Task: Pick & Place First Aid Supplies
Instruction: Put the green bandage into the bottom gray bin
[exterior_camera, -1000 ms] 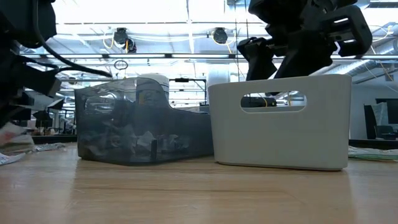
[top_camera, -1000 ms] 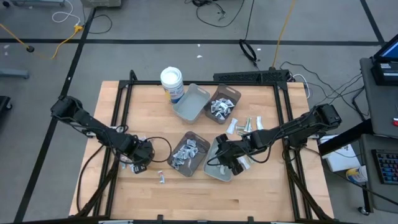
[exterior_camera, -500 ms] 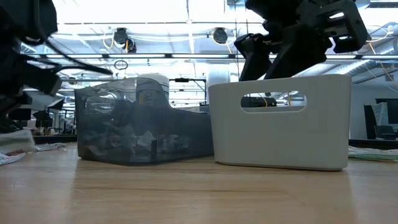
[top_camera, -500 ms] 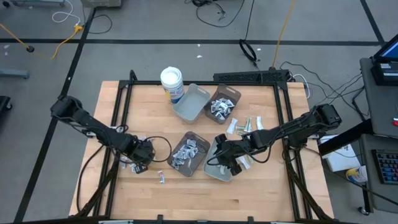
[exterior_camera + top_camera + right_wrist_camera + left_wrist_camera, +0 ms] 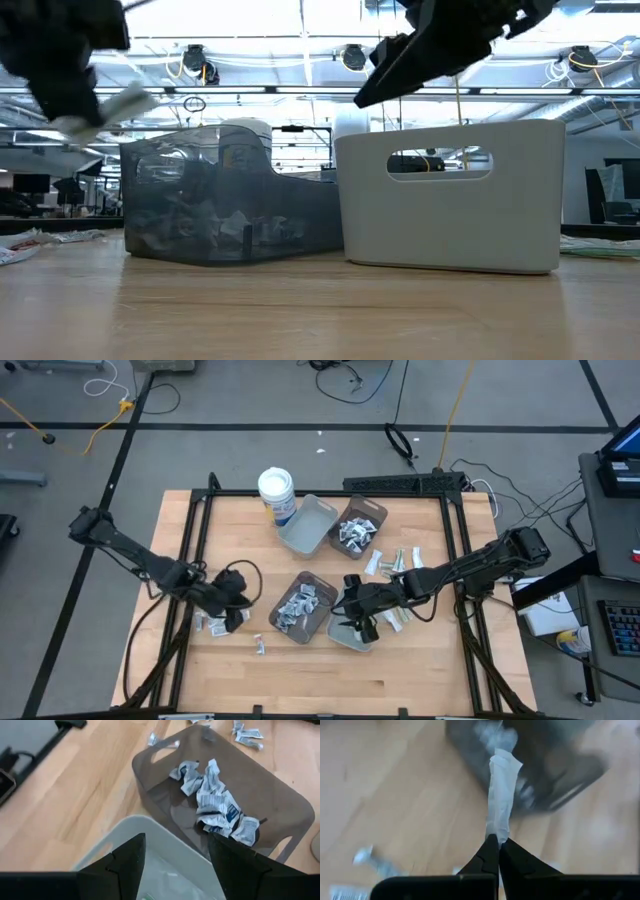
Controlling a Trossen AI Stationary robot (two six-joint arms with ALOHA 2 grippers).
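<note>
My left pincer (image 5: 498, 840) is pressed together on one white packet (image 5: 502, 790), which stands out straight from my fingertips. In the high view this pincer (image 5: 232, 592) hangs over the wood of the table (image 5: 420, 670), and just beside it, toward the middle of the table, is the dark see-through tray (image 5: 305, 605) with crumpled packets (image 5: 298, 603) inside. Below and behind my left pincer, near the table's edge, a few loose packets (image 5: 214, 623) lie on the wood, and one more small packet (image 5: 260, 647) lies a bit further toward the front. In the low view my left pincer (image 5: 78, 95) is up in the air with the white packet (image 5: 125, 103) showing at its side, higher than the rim of the dark tray.

My right pincer (image 5: 176, 865) has its fingers apart and nothing is between them. It hangs over the pale grey tray (image 5: 352, 632), near the wall that this tray shares with the dark tray. Past my right fingers I see the dark tray (image 5: 280, 800) with its heap of white and bluish packets (image 5: 215, 802). On the far side of my right pincer, on the wood, some pale strips (image 5: 398, 563) lie beside my arm. Further away, at the back, stand two more trays: a grey tray (image 5: 308, 525) and a brown tray (image 5: 358, 528) with packets, and next to them a white tub (image 5: 277, 493).
</note>
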